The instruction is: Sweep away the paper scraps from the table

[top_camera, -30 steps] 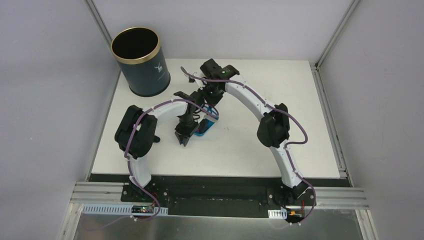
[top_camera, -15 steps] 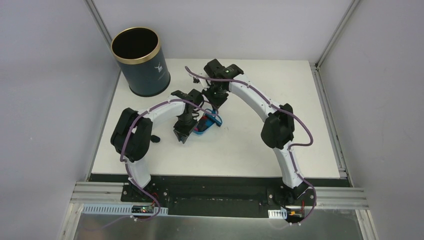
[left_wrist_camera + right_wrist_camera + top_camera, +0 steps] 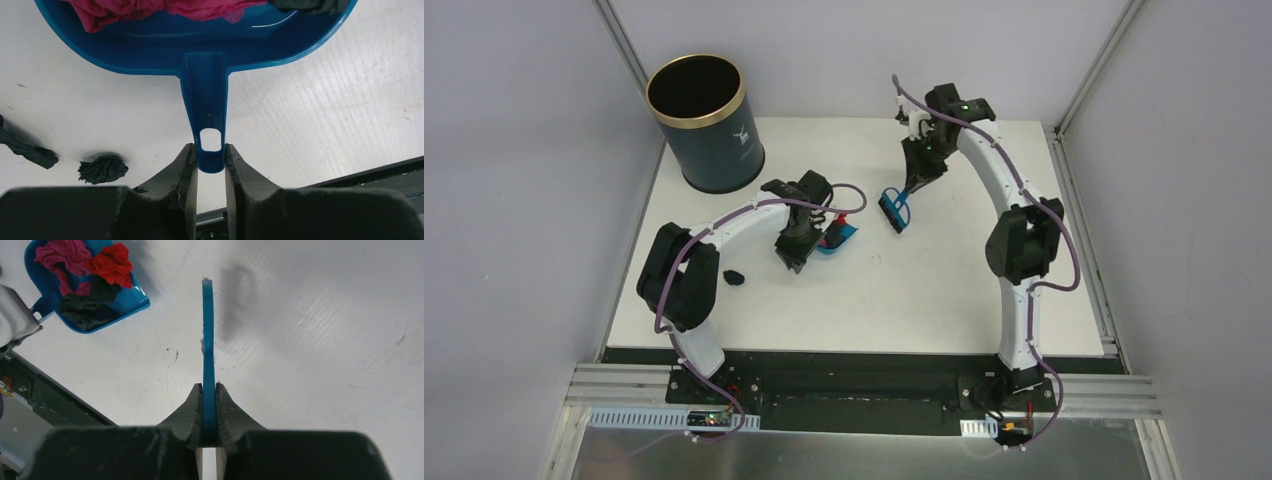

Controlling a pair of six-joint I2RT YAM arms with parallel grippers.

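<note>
**A:** Where are the paper scraps [image 3: 114, 262]?

**B:** Mostly in the dustpan [image 3: 842, 240], which is mid-table, a bit left of centre. Magenta, red and black are heaped in the tray. There's a loose black scrap [image 3: 733, 277] on the table [image 3: 924, 290] at 8 o'clock of the pan, beside the left arm's elbow. The left wrist view also shows two dark bits [image 3: 102, 168] on white at 9 o'clock of the fingers, apart from each other. I can't match them to the top view.

**A:** Grippers?

**B:** The left gripper [image 3: 211, 150] is pinched on the tip of the pan's handle [image 3: 206, 100], one finger on each side, with a gap only as wide as the handle. The right gripper [image 3: 209, 387] is squeezed almost closed on the thin blue spine of the brush [image 3: 894, 212]. The brush is edge-on in the wrist view, and I can't tell if the bristles touch the table.

**A:** Clearances?

**B:**
- **Brush:** at 2 o'clock of the pan, with a strip of white tabletop between them.
- **Bin:** the bin [image 3: 704, 125] is at 10 o'clock of the pan in the far-left corner, well apart.
- **Pan:** well apart from the black front edge [image 3: 854, 365] and from all the walls.
- **Loose scrap:** near the left edge, closer to it than the pan is.
- **Open room:** the widest stretch of white runs from 3 to 5 o'clock of the pan, out to the right and front edges, with the right arm arching above it.
</note>
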